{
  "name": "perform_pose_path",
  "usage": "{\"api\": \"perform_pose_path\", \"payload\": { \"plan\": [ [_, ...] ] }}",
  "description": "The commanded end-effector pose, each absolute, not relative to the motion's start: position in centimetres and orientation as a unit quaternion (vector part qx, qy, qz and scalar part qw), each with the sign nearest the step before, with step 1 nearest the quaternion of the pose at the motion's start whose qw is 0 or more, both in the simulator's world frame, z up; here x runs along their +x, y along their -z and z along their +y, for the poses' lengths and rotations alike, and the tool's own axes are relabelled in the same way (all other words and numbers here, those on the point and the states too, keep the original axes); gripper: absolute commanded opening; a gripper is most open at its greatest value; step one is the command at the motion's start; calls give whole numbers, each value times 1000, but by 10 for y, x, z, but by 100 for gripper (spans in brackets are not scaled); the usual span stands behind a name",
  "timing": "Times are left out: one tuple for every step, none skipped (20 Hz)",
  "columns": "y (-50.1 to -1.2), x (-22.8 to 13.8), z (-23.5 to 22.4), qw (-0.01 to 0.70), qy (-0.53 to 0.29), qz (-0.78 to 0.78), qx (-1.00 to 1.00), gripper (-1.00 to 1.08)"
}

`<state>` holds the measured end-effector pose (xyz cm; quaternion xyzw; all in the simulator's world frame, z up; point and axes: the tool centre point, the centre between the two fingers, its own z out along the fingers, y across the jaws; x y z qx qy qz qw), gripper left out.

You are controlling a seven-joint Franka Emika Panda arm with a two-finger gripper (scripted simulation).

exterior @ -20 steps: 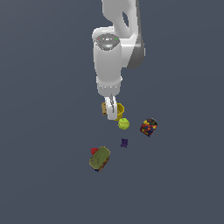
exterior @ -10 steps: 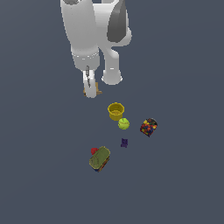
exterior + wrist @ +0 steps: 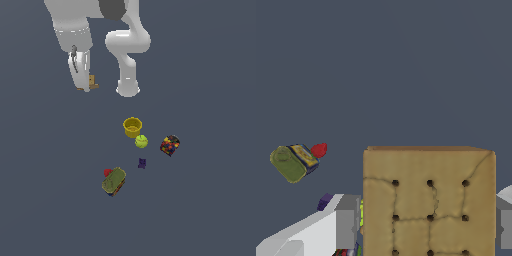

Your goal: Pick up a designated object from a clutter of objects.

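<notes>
Lift stage: gripper (image 3: 86, 85) pinching the tan cracker block (image 3: 428, 200), well above the clutter; next, hold steady.

You see tan block (image 3: 429, 200) cut off at wrist view's edge. Gripper (image 3: 86, 85) hides most of it in exterior view. Packet (image 3: 170, 145) print too small to read.

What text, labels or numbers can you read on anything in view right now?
None can be read.
Tan block held in the gripper: only dark dots and crack lines, no lettering.
Olive tin: a yellow and blue label patch, too blurred to read.
Speckled packet: coloured specks only, too small.
Yellow cup: plain.
</notes>
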<state>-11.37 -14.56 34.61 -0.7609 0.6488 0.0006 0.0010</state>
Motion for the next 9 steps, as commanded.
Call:
{"api": "perform_pose_path", "payload": {
  "plan": [
    [-357,-118,-156,1,-1,648,-761,-100],
    [-361,-120,-159,0,0,648,-761,-100],
    [-364,-121,-161,0,0,648,-761,-100],
    [-366,-121,-163,0,0,648,-761,-100],
    [-368,-122,-165,0,0,648,-761,-100],
    [-370,-122,-167,0,0,648,-762,-100],
    [-371,-122,-168,0,0,648,-762,-100],
    [-371,-122,-168,0,0,648,-762,-100],
    [-372,-122,-169,0,0,648,-762,-100]
  ]
}}
